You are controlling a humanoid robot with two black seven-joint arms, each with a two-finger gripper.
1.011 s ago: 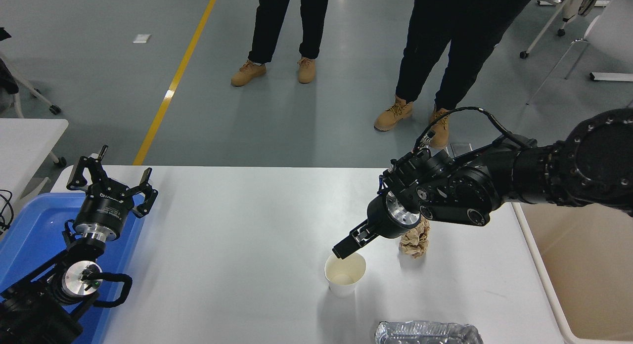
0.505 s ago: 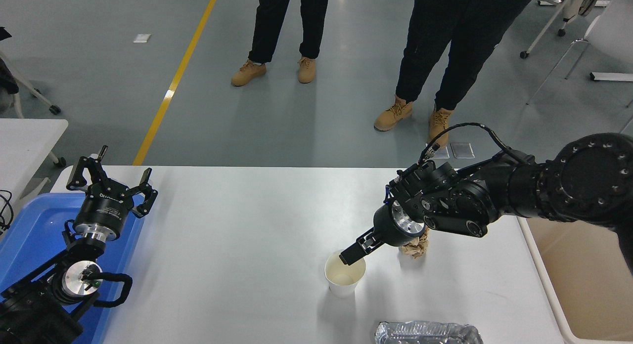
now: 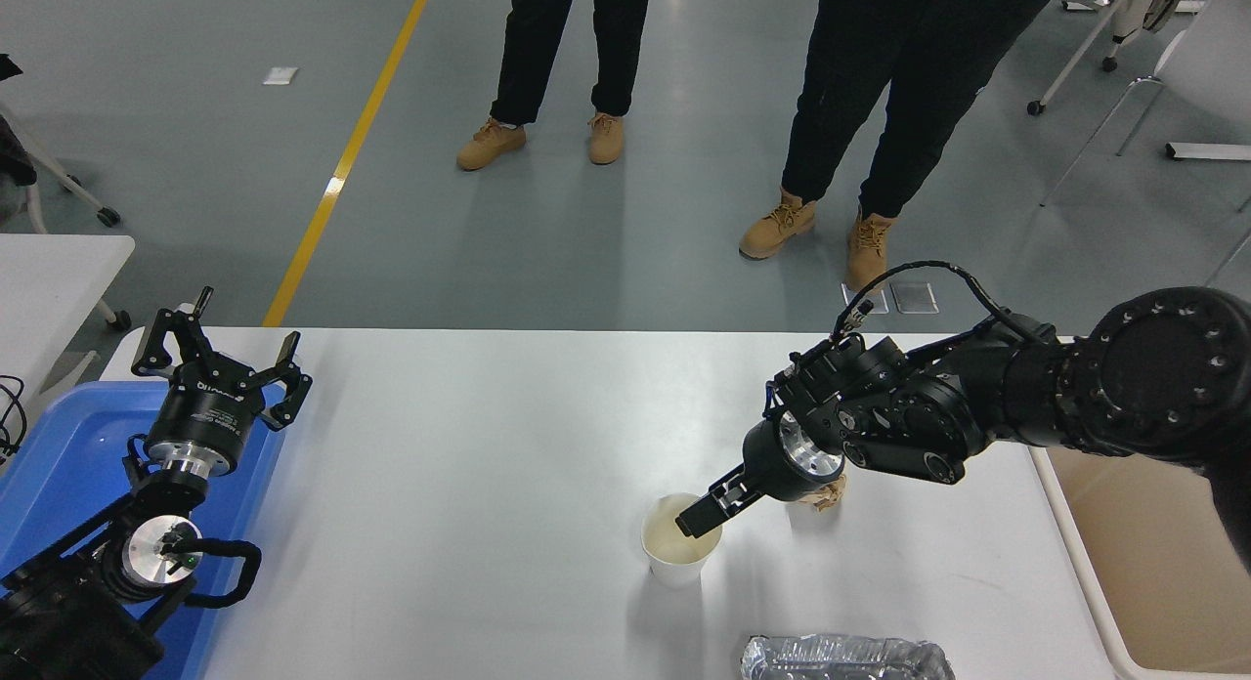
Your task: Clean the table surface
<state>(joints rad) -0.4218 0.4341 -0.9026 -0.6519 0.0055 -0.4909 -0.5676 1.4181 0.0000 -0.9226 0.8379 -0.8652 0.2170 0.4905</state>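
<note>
The white table surface (image 3: 469,465) holds an upright white paper cup (image 3: 681,553), a crumpled ball of brown paper (image 3: 826,496) and a crinkled foil tray (image 3: 845,658) at the front edge. My right gripper (image 3: 699,517) comes in from the right and points down-left, with its tip at the cup's right rim, dipping into the mouth. Its wrist hides most of the brown paper. My left gripper (image 3: 220,353) is parked open and empty at the lower left, over the blue bin.
A blue bin (image 3: 59,455) stands on the table's left end, and a white-rimmed beige bin (image 3: 1163,553) off its right end. A smaller white table (image 3: 49,270) is at the far left. Two people's legs (image 3: 860,104) stand beyond the far edge.
My right gripper has moved down and slightly right, from just above the cup's rim to dipping into its mouth. The cup has not moved. The left arm is still.
</note>
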